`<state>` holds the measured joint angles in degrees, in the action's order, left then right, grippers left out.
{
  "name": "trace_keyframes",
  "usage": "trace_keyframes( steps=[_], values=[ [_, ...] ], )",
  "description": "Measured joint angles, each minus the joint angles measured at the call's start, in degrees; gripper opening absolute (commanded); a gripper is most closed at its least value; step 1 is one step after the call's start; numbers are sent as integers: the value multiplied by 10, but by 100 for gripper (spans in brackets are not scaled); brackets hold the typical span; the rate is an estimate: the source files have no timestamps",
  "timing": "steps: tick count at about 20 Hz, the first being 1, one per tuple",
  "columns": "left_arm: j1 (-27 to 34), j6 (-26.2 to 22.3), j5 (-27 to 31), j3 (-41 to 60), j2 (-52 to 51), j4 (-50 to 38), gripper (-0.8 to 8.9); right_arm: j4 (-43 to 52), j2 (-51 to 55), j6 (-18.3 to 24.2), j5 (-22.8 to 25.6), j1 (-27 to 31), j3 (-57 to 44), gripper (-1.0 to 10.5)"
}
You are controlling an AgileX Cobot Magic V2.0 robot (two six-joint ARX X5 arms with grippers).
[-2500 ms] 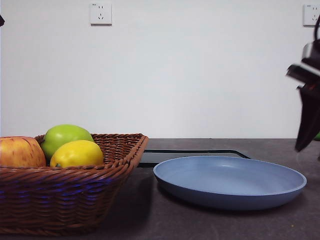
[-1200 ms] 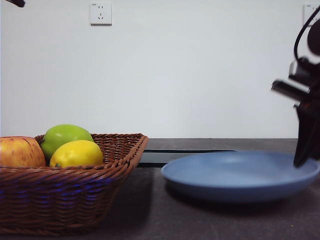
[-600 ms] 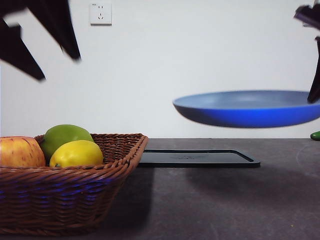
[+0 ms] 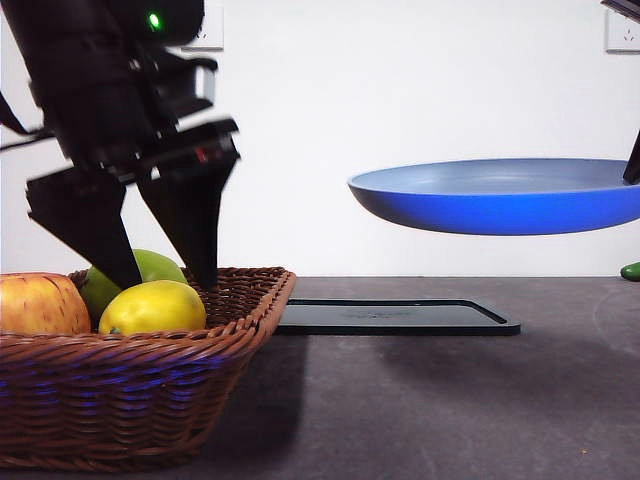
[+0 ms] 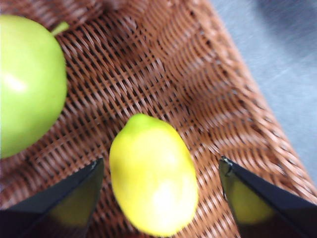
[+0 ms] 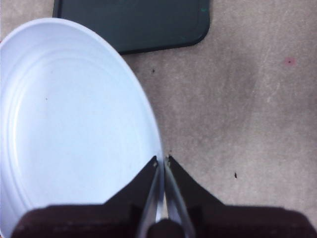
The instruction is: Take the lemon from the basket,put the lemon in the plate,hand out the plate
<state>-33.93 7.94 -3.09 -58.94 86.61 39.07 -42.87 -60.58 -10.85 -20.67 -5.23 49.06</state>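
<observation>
Our left gripper hangs wide open astride the lemon in the wicker basket. Our right gripper pinches the raised blue plate by its rim; that thin grip might slip.

Low front camera faces level across the table; wrist cameras look down close.

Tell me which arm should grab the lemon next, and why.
Left. Its end effector is open in the basket, jaws either side of the lemon. The right end effector is shut on the plate, held above the table.
</observation>
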Motion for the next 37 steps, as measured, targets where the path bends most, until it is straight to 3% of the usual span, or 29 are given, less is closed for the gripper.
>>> trace_keyframes(
  steps=[7,11,16,19,22,24,26,31,37],
  values=[
    [0,-4,0,0,48,-10,395,0,0,2,0,0,0,5],
    [0,-15,0,0,48,-10,243,0,0,2,0,0,0,5],
    [0,-15,0,-31,48,33,243,0,0,8,5,0,0,5],
    [-2,-15,-8,-118,40,96,243,3,-6,11,58,0,0,5],
    [-20,-15,-94,-204,17,109,243,8,-47,12,55,0,0,5],
    [-50,-15,-130,-227,13,77,243,13,-75,10,-5,-8,0,5],
    [-84,-15,-121,-227,17,50,243,28,-84,5,-44,-22,0,5],
    [-161,-16,-32,-227,37,12,243,47,-83,-16,-58,-65,0,5],
    [-180,-16,-15,-227,89,15,245,48,-83,-22,-60,-87,0,5]
  ],
)
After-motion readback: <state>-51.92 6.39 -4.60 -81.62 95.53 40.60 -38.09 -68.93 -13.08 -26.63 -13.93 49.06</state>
